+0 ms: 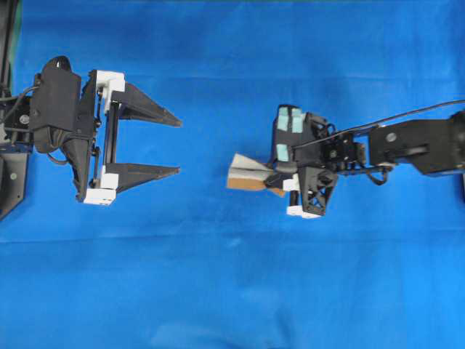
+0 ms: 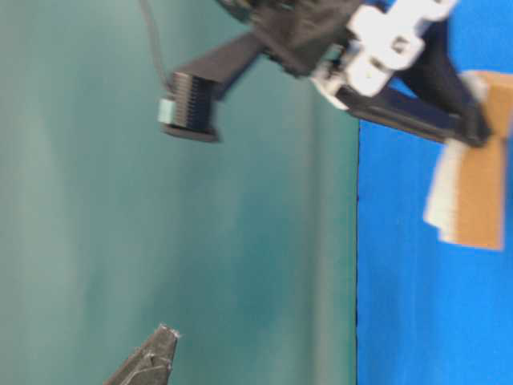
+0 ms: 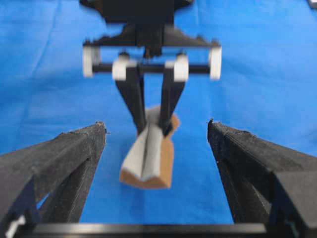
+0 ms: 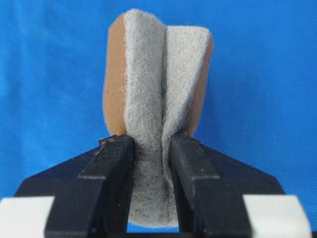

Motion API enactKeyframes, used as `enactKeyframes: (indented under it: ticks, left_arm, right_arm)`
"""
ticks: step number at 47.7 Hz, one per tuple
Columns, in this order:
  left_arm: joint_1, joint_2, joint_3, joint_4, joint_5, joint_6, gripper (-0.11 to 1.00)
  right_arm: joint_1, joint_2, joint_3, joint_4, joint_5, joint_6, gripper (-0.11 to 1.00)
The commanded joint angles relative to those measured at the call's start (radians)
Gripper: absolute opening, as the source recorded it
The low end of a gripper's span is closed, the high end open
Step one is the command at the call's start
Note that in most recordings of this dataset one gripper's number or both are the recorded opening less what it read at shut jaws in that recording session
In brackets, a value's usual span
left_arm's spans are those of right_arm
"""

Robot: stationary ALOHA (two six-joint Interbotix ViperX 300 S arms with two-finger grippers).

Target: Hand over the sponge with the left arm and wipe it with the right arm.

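Note:
The sponge (image 1: 249,177), grey on top and orange-brown beneath, is pinched and folded between the fingers of my right gripper (image 1: 273,182), the one with teal patches. The gripper holds it above the blue table, pointing left. The right wrist view shows the sponge (image 4: 156,74) squeezed in the shut right gripper (image 4: 151,141). My left gripper (image 1: 179,145) is wide open and empty, well to the left of the sponge and facing it. In the left wrist view the sponge (image 3: 148,158) hangs ahead between my open fingers (image 3: 74,148). The sponge also shows in the table-level view (image 2: 473,184).
The blue cloth (image 1: 232,291) covers the whole table. A green wall (image 2: 240,241) shows in the table-level view, with one left fingertip (image 2: 156,353) at the bottom. The left arm's base (image 1: 11,167) stands at the table's left edge.

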Motion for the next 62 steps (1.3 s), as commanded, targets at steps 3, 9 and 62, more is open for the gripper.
enactKeyframes:
  ticks: [3,9,62]
  left_arm:
    - [-0.003,-0.006,-0.002,0.003,-0.011,0.0,0.81]
    - [-0.003,-0.009,0.0,0.003,-0.009,-0.002,0.81]
    - [-0.003,-0.006,0.0,0.003,-0.009,0.003,0.81]
  right_arm:
    - [0.005,0.035,-0.029,-0.008,-0.046,-0.002,0.31]
    - [0.009,0.063,-0.032,-0.009,-0.051,-0.002,0.31]
    - [-0.295,0.051,-0.017,-0.206,-0.038,-0.002,0.28]
